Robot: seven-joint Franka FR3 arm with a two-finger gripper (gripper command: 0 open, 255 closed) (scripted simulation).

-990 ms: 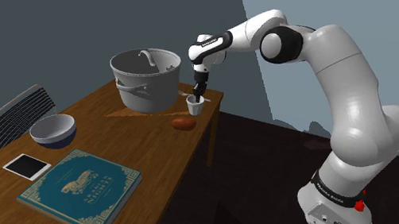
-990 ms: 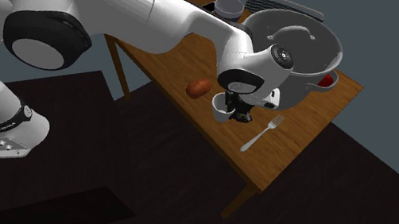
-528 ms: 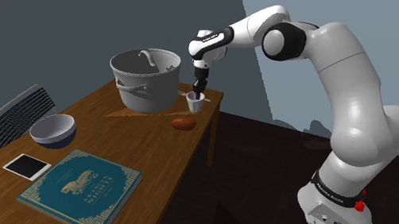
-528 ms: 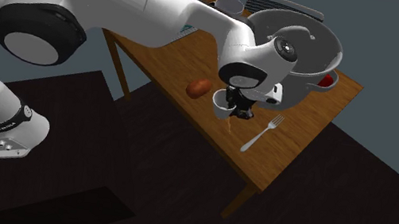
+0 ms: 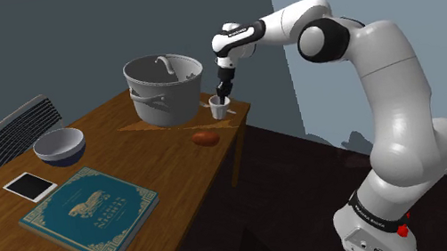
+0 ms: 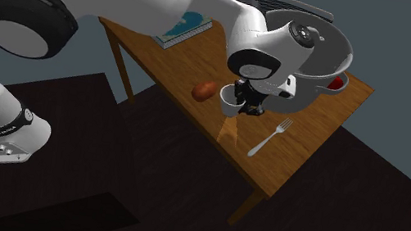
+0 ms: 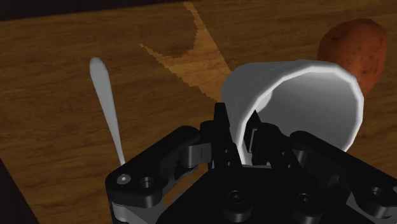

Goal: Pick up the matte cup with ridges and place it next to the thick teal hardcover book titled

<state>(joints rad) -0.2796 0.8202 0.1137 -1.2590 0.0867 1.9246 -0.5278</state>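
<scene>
Currently we are gripping the white cup with the gripper: one black finger is pressing inside the rim, the other outside, and the wall is sitting pinched between them. The cup's long axis is running roughly along the fingers, its mouth opening toward the wrist camera. Judging from the shoulder view, the cup is hanging just clear of the wooden table, near the corner at that view's right and just beside the grey pot.

Beneath the hand, a fork is lying to one side of the cup and a brown lump to the other, both resting on the wood and apart from the cup.

Farther out, the teal book is lying flat at the opposite end of the table, well apart from the fingers, toward the shoulder view's lower left. A bowl and a white tablet are occupying the wood just up-left of the book in that view. We are therefore judging that the coming carry is running the length of the table toward that lower left, past the brown lump, with the bare wood on the book's cup-facing side offering the free spot.
</scene>
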